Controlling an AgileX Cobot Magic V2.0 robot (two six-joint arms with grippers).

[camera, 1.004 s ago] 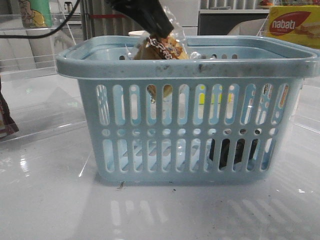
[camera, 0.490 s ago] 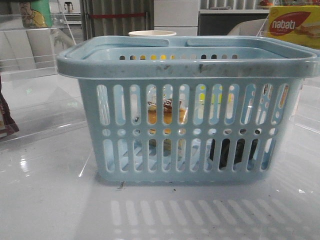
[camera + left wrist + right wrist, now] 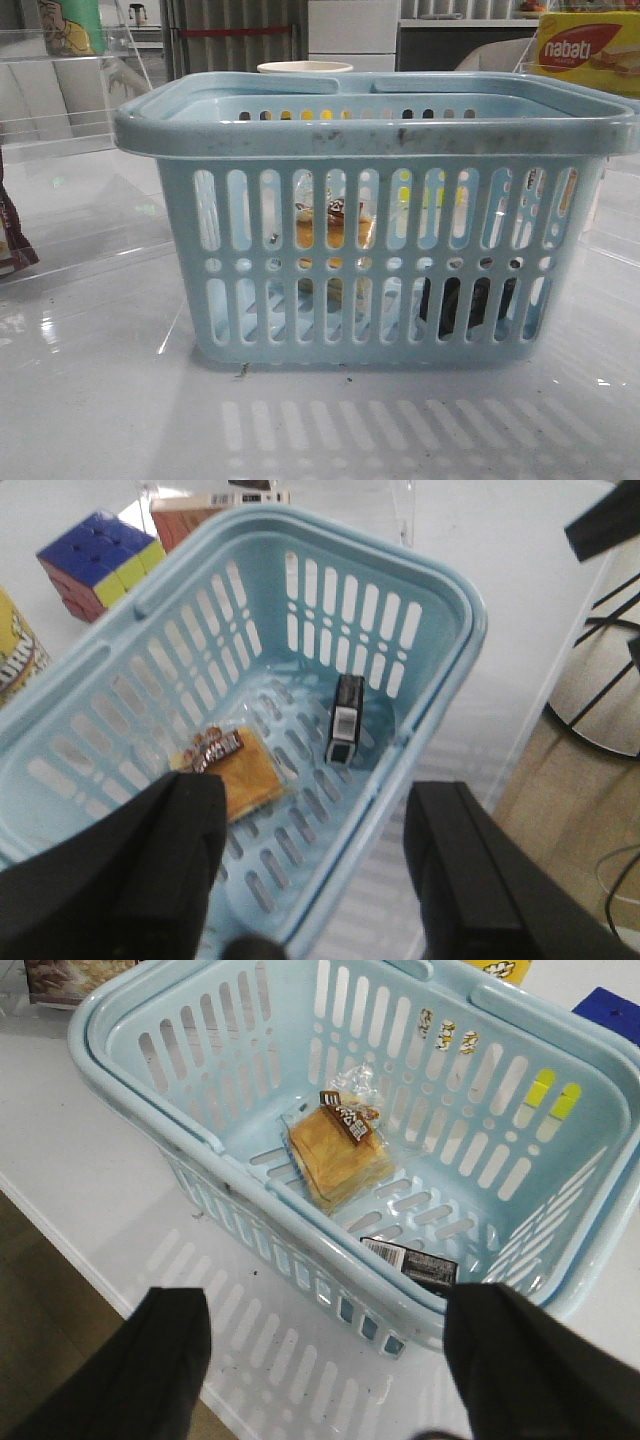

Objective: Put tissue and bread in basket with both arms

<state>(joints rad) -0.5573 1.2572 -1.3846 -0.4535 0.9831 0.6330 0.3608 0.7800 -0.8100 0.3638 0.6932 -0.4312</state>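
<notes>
A: Status of the end effectors?
B: Left end effector and right end effector both spread wide, empty — above the basket. Bread dropped in 1 s ago, since settled on basket floor; tissue beside it. Task looks complete.

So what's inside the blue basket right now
Two things lie on the floor of the basket: the wrapped bread near the middle and the dark tissue pack apart from it, by one wall. The near rim hides part of the pack.
</notes>
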